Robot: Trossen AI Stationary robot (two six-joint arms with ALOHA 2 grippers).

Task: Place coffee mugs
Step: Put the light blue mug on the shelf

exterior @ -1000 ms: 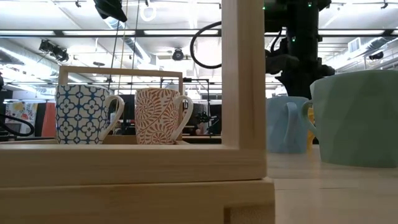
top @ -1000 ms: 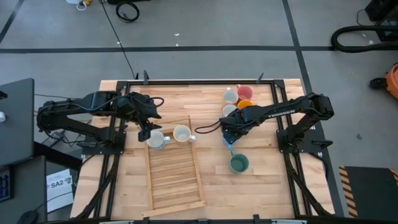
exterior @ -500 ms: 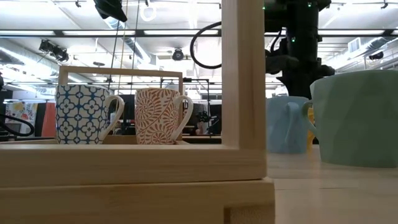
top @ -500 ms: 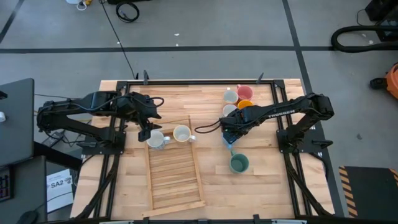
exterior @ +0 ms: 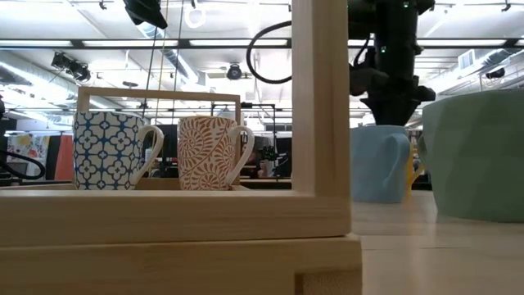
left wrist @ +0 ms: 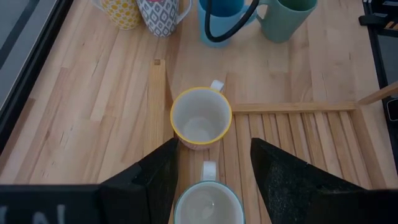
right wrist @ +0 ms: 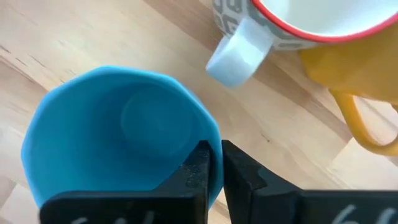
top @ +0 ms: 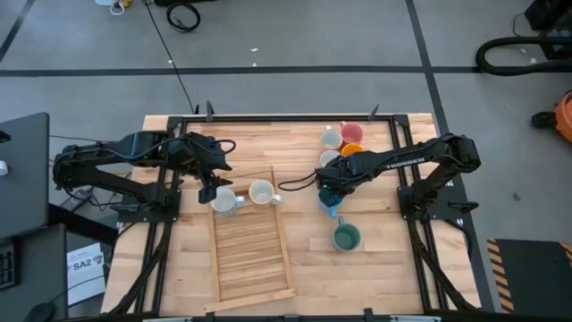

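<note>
My right fingers pinch the blue mug's rim.
It stands on the desk right of the wooden rack (teal mug nearer); left fingers spread above two rack mugs.

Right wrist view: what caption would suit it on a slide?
Right gripper pinching the rim of the blue mug, beside a red-rimmed mug and a yellow mug.

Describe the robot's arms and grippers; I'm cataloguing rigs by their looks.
Two dark, slim jointed arms. The right arm carries white lettering along one link. A black cable loops by the left gripper. The right gripper has flat, blocky black fingers.
</note>
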